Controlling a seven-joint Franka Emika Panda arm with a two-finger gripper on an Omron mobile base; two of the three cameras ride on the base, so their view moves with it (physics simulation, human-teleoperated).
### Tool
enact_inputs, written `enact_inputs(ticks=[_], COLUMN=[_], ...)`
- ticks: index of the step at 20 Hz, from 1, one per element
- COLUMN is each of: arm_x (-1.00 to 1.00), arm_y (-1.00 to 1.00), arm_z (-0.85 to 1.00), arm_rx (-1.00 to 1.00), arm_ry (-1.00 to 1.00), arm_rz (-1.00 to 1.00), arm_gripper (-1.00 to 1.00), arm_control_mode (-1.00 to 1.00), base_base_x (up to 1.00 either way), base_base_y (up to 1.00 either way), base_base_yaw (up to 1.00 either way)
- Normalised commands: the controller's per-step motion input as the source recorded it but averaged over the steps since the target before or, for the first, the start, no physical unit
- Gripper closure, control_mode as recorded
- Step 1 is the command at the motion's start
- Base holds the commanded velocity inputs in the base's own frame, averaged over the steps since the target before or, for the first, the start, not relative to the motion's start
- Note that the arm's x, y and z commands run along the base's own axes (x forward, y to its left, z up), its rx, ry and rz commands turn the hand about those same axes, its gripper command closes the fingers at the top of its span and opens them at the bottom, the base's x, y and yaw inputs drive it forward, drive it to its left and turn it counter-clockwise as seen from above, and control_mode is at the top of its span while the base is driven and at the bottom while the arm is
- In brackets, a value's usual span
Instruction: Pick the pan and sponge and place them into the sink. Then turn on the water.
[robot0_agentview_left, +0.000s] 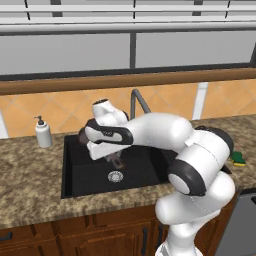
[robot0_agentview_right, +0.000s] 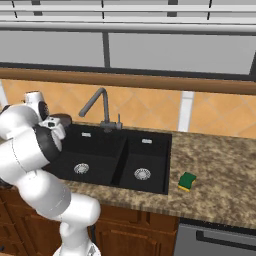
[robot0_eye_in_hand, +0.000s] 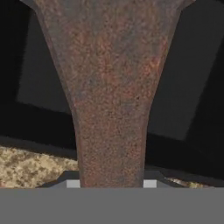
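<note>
Fingers clamped on the pan handle — long axis running away over the sink — pan bowl cut off.

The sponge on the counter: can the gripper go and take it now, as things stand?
Probably not yet. The gripper is shut on the pan over the sink. The sponge lies unobstructed on the counter to the right, so only the occupied gripper prevents it.

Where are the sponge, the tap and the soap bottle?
sponge (robot0_agentview_right: 188, 181): right base view, on its green top.
faucet (robot0_agentview_right: 104, 106): right base view, on its upright neck.
soap dispenser (robot0_agentview_left: 43, 134): left base view, on the bottle's body.
</note>
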Motion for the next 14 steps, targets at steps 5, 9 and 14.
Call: enact_inputs(ticks=[5, 9, 14], arm_x=[0.0, 0.0, 0.0], arm_y=[0.13, 0.23, 0.15], arm_z=[-0.04, -0.11, -0.14], arm_rx=[0.06, 0.04, 0.01], arm_ry=[0.0, -0.02, 0.0], arm_rz=[-0.53, -0.64, -0.71], arm_gripper=[1.0, 1.0, 1.0], arm_control_mode=[-1.0, -1.0, -1.0], base_base_x=[0.0, 0.0, 0.0], base_base_y=[0.0, 0.0, 0.0], base_base_yaw=[0.0, 0.0, 0.0])
